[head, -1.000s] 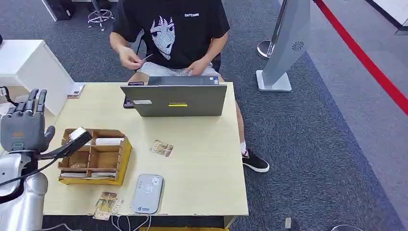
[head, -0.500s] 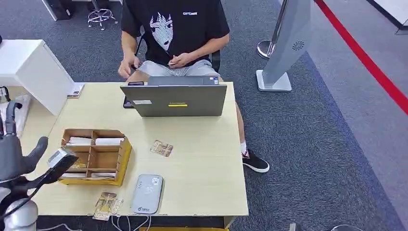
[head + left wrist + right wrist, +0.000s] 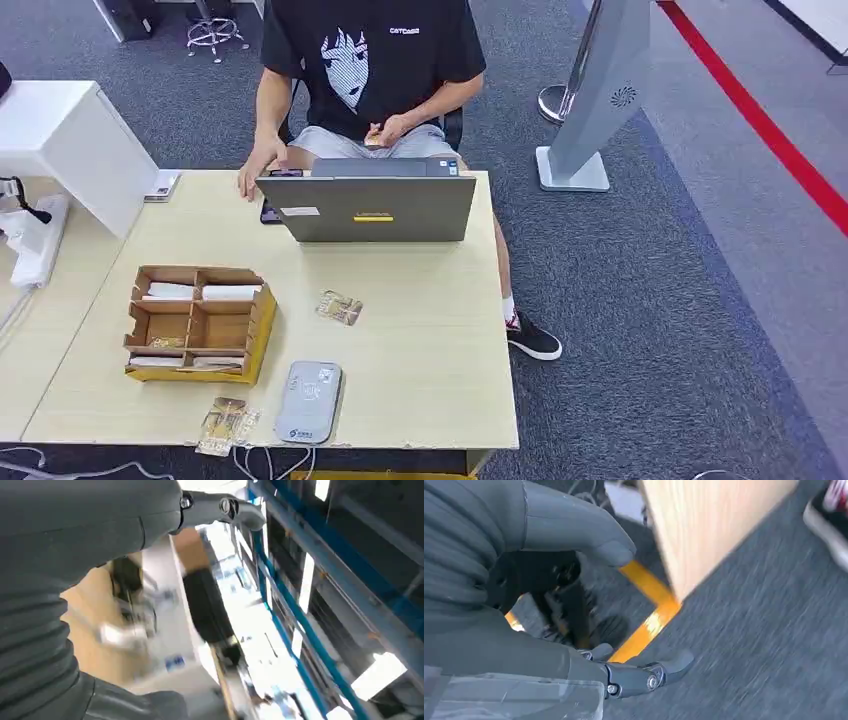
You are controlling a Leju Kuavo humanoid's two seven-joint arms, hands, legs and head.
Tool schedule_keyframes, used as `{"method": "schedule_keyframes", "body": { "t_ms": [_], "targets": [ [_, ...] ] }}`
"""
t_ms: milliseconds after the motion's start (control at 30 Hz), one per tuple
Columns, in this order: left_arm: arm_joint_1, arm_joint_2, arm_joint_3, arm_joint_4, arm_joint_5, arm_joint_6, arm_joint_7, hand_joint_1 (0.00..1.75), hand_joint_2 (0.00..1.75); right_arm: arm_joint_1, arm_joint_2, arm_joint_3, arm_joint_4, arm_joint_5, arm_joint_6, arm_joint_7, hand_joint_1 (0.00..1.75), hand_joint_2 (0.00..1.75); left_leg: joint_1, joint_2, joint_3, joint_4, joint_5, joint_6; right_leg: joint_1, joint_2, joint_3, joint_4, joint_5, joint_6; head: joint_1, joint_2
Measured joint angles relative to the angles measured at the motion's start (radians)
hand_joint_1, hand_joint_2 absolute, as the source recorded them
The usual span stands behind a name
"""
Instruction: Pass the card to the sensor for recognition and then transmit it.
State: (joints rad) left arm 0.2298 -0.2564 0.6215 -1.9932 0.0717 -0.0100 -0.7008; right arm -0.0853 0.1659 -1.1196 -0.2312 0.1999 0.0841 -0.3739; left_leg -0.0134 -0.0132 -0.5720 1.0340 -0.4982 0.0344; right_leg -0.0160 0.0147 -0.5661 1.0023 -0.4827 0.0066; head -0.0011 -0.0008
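The bench [image 3: 420,330] carries everything, with a person [image 3: 370,70] seated at its far side behind a laptop [image 3: 368,208]. Near the robot's left stands a tray [image 3: 255,335] of cardboard compartments with white slips in its far cells. The grey sensor [image 3: 307,402] lies flat at the near edge, just beside the tray's corner. One card [image 3: 338,308] lies loose between tray and laptop; another packet [image 3: 224,424] sits at the near edge, just beside the sensor, overhanging slightly.

The card looks light, thin and stiff, lying flat on smooth wood — probably hard to get fingers under. My judgement: pinch it by an edge, or slide it toward the bench edge first; a firm squeeze could bend it or let it slip out.

The left hand [image 3: 75,580] appears in its wrist view, blurred, with one finger [image 3: 235,510] stretched out; it seems to hold nothing, though I cannot tell whether the rest are spread or curled. The right hand [image 3: 524,580] hangs beside the bench above the carpet, thumb [image 3: 589,535] and a dark finger [image 3: 664,667] apart, nothing between them.

Little blocks the way to the card — the tray stands to one side, and cables trail off the near edge below the sensor. A white box [image 3: 70,140] stands at the far left.
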Motion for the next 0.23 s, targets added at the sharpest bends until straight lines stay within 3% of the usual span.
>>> {"method": "schedule_keyframes", "body": {
  "t_ms": [67,100,233],
  "targets": [
    [-0.023,-0.024,0.097,0.101,0.071,-0.162,0.001,0.00,1.75,0.001,0.000,-0.012,0.000,0.003,-0.048,0.031,0.00,1.75,0.000,0.002,0.001,0.000,0.000,0.000,0.000,0.002,0.000,0.000,0.000,0.000,-0.002,0.000],
    [-0.033,-0.035,0.150,0.158,0.082,-0.208,0.001,0.00,1.75,0.002,0.000,-0.020,0.000,0.004,-0.071,0.052,0.00,1.75,0.000,0.004,0.002,0.000,0.000,0.000,0.000,0.003,0.000,0.000,0.000,-0.001,-0.001,0.000],
    [-0.093,-0.056,0.317,0.381,0.045,-0.243,0.002,0.00,1.75,0.003,0.000,-0.039,0.002,0.005,-0.129,0.113,0.00,1.75,0.001,0.003,0.002,0.000,0.000,0.000,0.000,0.003,0.000,0.000,0.001,-0.001,-0.001,0.000]
  ]
}}
